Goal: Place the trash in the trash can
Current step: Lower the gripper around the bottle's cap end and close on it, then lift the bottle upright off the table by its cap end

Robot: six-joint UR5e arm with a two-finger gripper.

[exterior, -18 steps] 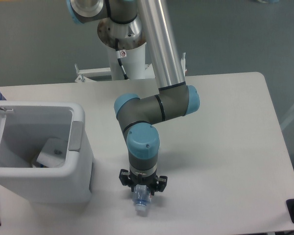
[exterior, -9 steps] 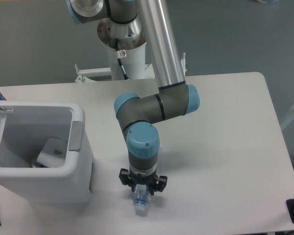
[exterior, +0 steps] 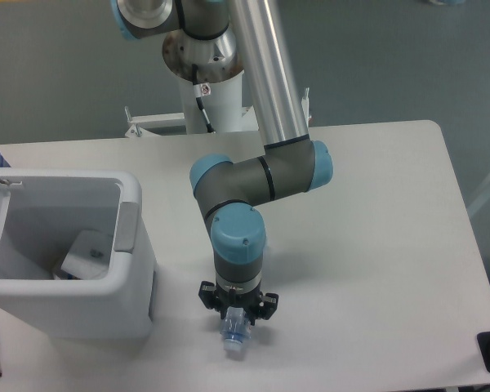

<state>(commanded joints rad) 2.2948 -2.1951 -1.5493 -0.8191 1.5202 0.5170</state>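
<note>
camera view: my gripper (exterior: 236, 325) looks clenched on the bottle (exterior: 234, 336) near the table's (exterior: 376, 245) front edge, right of the bin (exterior: 73, 306). a loose pinch could let it slip during lifting.

The end effector (exterior: 238, 320) hides most of the bottle (exterior: 233, 340); its jaw state is unclear. The trash can (exterior: 129, 269) is cropped left.
</note>
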